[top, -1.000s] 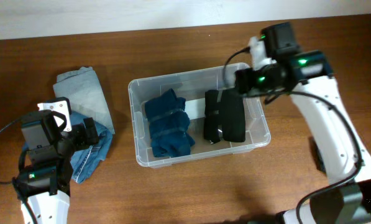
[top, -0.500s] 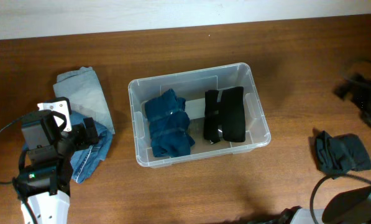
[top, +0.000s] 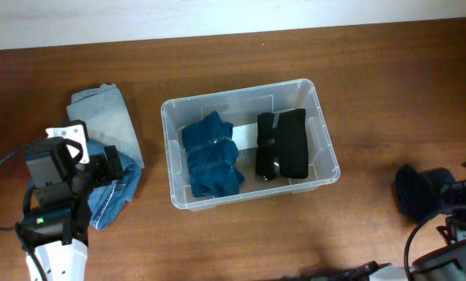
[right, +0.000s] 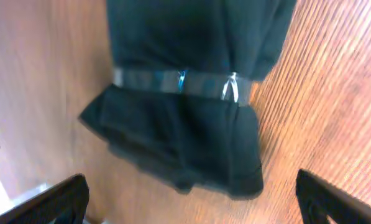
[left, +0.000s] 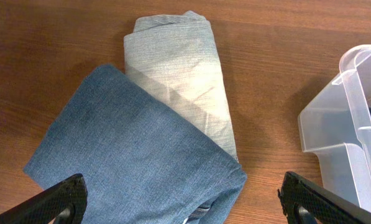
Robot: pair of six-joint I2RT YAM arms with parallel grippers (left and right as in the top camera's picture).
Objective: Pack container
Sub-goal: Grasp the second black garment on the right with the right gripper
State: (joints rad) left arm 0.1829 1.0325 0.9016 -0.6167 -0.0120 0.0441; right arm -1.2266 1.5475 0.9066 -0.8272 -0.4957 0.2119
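Note:
The clear container (top: 173,129) sits mid-table and holds a folded dark blue garment (top: 212,154) and a black folded garment (top: 283,143). Its corner shows in the left wrist view (left: 334,118). My left gripper (left: 184,202) is open high above folded blue jeans (left: 135,155) with a lighter denim roll (left: 182,68) behind; in the overhead view it is over the jeans (top: 108,195). My right gripper (right: 191,199) is open over a dark folded garment (right: 185,93) with a clear band; that garment lies at the right table edge (top: 416,191).
The light denim roll (top: 100,117) lies left of the container. A white wall runs along the far table edge. The right arm (top: 459,215) is at the lower right corner.
My right arm left the container, swung right and came down toward the near right corner over the dark garment. The left arm has not moved.

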